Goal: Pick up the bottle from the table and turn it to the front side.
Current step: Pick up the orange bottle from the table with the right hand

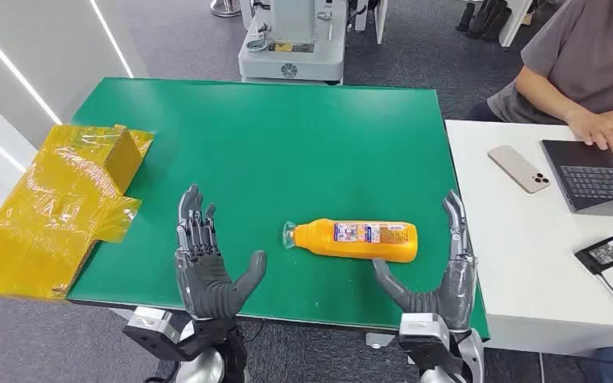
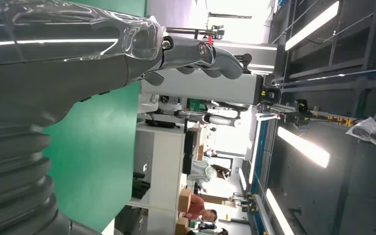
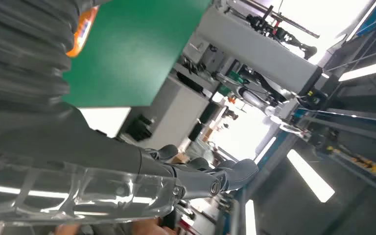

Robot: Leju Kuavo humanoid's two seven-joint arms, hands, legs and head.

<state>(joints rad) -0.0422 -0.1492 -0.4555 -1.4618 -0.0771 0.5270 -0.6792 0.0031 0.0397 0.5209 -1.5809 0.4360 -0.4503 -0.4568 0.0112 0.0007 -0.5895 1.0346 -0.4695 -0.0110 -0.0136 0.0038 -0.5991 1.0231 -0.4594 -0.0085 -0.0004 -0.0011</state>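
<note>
Orange bottle (image 1: 357,240) lying on its side on green table (image 1: 287,136), lower centre of frame, cap pointing frame-left, label facing up. Left hand (image 1: 207,267) hovering lower left, fingers spread, holding nothing, well apart from bottle. Right hand (image 1: 439,275) flanking at lower right, fingers apart, thumb just beside bottle's base end, likely staging for the grasp. Not yet lifting. Person (image 1: 583,72) typing at laptop (image 1: 599,171), upper right.

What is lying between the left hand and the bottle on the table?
Nothing: the head view shows bare green table between the left hand and the bottle.
</note>
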